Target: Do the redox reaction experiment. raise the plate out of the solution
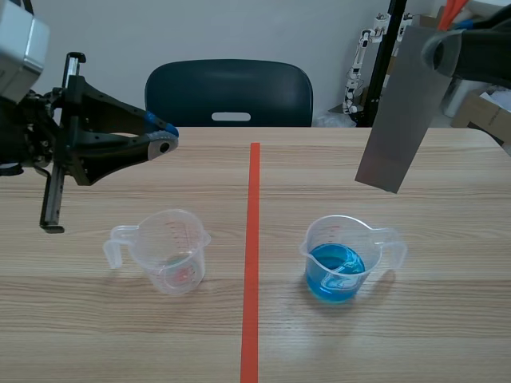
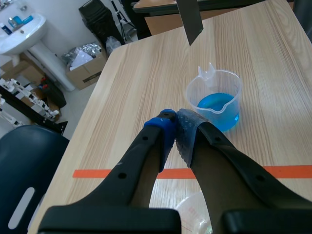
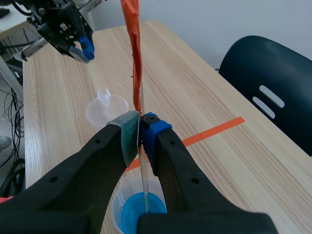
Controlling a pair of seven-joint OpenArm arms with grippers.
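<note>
**Grey plate hangs clear of the blue solution, pinched in the right gripper**

At the left, the left gripper hovers above the table with its two pads pressed together on nothing. It is well apart from the plate and plays no visible part in the lift. Below and just right of it stands an empty measuring cup, then the orange-red tape line down the middle.

Right of the line sits the beaker holding the blue solution. The plate hangs above it and a little toward the far right, with open air between its lower edge and the beaker's rim. Its long axis runs steeply, tilted so the lower end leans in toward the beaker and the upper end toward the right arm. In the right wrist view the plate is seen edge-on as a thin blade reaching down from the pads, which are clamped on its two faces, toward the blue liquid.

So the plate lies straight below the right gripper's own grip, and the beaker below that. Judging from this, the lift looks essentially made; any further rise would go straight up along the plate's length, keeping drips over the beaker.
</note>
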